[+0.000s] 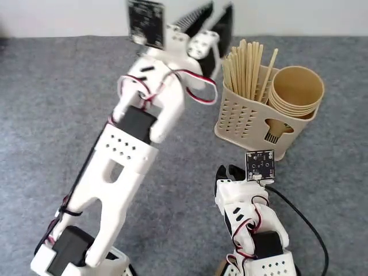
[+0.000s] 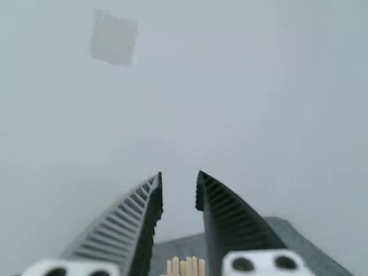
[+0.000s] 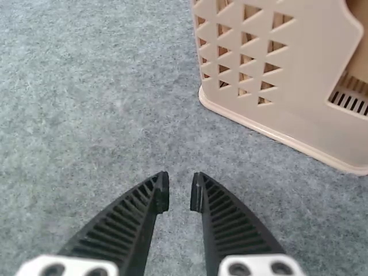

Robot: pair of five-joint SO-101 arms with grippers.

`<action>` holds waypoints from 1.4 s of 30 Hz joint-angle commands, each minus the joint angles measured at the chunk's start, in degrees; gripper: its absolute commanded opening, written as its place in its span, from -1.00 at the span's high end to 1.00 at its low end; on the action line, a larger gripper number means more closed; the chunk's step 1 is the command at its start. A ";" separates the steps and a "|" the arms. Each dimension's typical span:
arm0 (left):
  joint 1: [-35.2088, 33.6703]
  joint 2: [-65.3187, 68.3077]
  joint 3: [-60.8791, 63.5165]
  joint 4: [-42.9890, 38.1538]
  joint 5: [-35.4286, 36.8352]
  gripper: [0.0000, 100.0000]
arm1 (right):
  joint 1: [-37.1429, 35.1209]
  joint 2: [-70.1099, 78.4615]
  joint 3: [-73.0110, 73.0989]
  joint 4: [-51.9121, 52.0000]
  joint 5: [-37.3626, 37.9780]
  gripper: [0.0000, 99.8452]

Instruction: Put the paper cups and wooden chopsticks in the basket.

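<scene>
Nearest the arms' bases, the right gripper [image 1: 230, 172] is seen low over the grey carpet [image 1: 57, 86] that covers the table, just in front of the basket [image 1: 241, 123]. In the right wrist view the same gripper [image 3: 179, 184] is shown with its jaws parted by only a narrow gap. Nothing is held between them, and the carpet [image 3: 86, 86] can be seen through the gap. The perforated wall of the basket [image 3: 287, 69] is seen near the fingertips but is not touched by them. A little farther off, the beige basket stands upright on the carpet. A nested stack of paper cups [image 1: 296, 92] is set in its right-hand part, and a bundle of wooden chopsticks [image 1: 247, 69] stands on end in its left-hand part, the tips fanned out above the rim. Beyond and to the left of the basket, the left arm is stretched across the table, and the left gripper [image 1: 217, 14] is held high beside the chopstick tips, apart from them. In the left wrist view that gripper [image 2: 179, 175] is pointed at the pale wall [image 2: 230, 86]. Its jaws are narrowly parted and nothing is gripped. A few chopstick ends [image 2: 185, 267] are seen between the bases of the fingers, and a faint pale square [image 2: 114, 37] is seen on the wall.
</scene>
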 commanded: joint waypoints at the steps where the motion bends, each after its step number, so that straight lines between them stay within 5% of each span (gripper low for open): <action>1: -2.64 -3.25 -3.56 4.31 -0.70 0.96 | -0.40 0.48 1.05 -0.66 0.79 0.84; 12: -4.92 -24.70 8.75 28.13 -0.88 0.97 | -0.40 0.48 1.05 -0.66 0.79 0.84; 37: -11.34 -96.00 81.71 28.66 -5.80 0.97 | 3.47 0.04 0.88 -1.19 0.79 0.84; 42: -11.34 -95.12 87.25 28.40 -6.24 0.97 | 6.29 0.04 0.97 -0.66 0.79 0.84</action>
